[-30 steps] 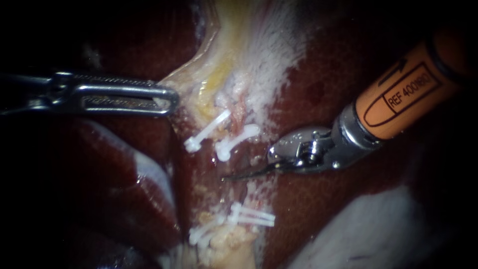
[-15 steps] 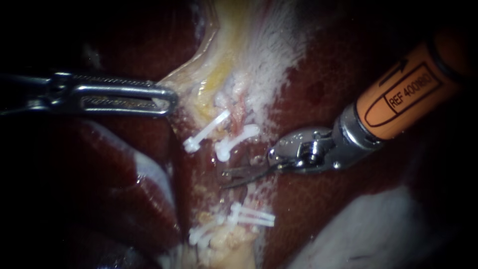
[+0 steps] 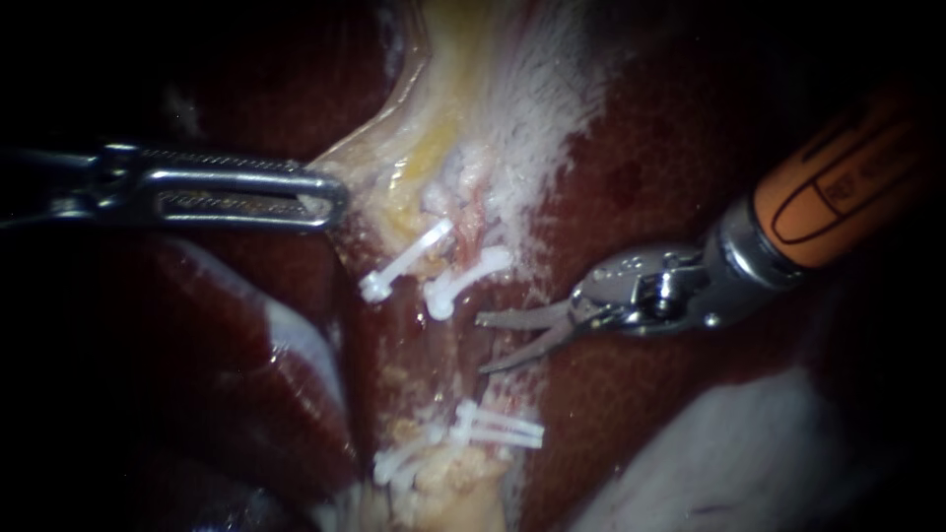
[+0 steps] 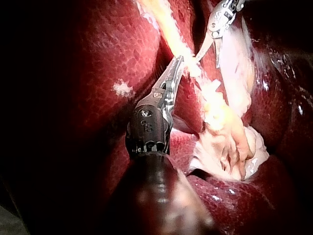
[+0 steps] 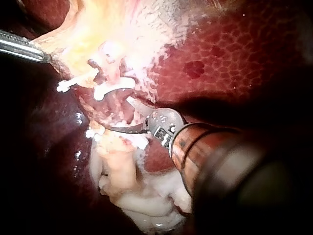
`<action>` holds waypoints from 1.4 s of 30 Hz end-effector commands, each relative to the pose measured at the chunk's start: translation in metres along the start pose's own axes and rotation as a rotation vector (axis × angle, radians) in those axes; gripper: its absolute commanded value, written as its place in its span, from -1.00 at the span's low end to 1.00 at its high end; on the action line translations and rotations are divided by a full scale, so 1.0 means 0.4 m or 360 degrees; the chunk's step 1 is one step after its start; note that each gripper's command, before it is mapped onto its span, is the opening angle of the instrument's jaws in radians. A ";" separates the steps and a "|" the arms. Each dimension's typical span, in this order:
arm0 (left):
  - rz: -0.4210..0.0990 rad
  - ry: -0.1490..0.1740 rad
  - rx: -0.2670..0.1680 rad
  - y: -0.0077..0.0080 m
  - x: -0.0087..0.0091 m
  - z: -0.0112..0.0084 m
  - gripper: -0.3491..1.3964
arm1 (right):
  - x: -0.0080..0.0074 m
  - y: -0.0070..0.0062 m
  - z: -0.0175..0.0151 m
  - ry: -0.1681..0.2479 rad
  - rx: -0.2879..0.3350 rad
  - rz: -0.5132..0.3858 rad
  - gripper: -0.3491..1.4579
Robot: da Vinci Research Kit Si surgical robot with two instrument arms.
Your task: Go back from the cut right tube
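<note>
My right instrument [image 3: 481, 344], on an orange shaft, has two thin blades that stand open just right of the gap in the cut right tube [image 3: 471, 313]. White clips sit above the gap [image 3: 463, 276] and below it [image 3: 498, 427]; nothing lies between the blades. My left instrument [image 3: 330, 200] is shut on the pale edge of the gallbladder [image 3: 394, 167], holding it to the left. The left wrist view shows those jaws [image 4: 177, 63] pinching a yellowish strand, with the open blades [image 4: 208, 59] beyond. In the right wrist view the blades [image 5: 121, 115] lie beside the clipped stump.
A second clip [image 3: 404, 258] crosses the neighbouring tube to the left. Dark red liver [image 3: 641, 414] surrounds the field. Pale fatty tissue [image 3: 443, 483] bunches below the lower clips, and a whitish patch [image 3: 769, 453] lies at the lower right.
My right instrument's blades have gone from shut to open and have drawn back to the right, away from the cut tube. The left instrument has not moved.
</note>
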 end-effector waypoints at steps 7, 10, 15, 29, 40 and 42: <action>0.0002 0.0000 0.0004 0.0010 0.0008 -0.0002 -0.94 | -0.0052 0.0002 -0.0072 -0.0115 -0.0087 -0.0163 0.69; 0.0002 0.0001 0.0005 0.0015 0.0010 -0.0003 -0.92 | -0.0055 0.0006 -0.0100 -0.0132 -0.0124 -0.0204 0.78; 0.0004 0.0001 0.0006 0.0021 0.0015 -0.0003 -0.92 | -0.0024 0.0011 -0.0145 -0.0117 -0.0180 -0.0262 0.86; 0.0013 -0.0001 0.0001 0.0035 0.0045 0.0015 -0.90 | 0.0004 0.0013 -0.0204 -0.0101 -0.0291 -0.0315 0.97; -0.0019 0.0127 -0.0042 0.0080 0.0171 0.0101 -0.88 | 0.0006 0.0008 -0.0201 -0.0101 -0.0292 -0.0314 0.97; -0.0024 0.0147 -0.0039 0.0078 0.0182 0.0119 -0.88 | 0.0006 0.0008 -0.0201 -0.0101 -0.0292 -0.0314 0.97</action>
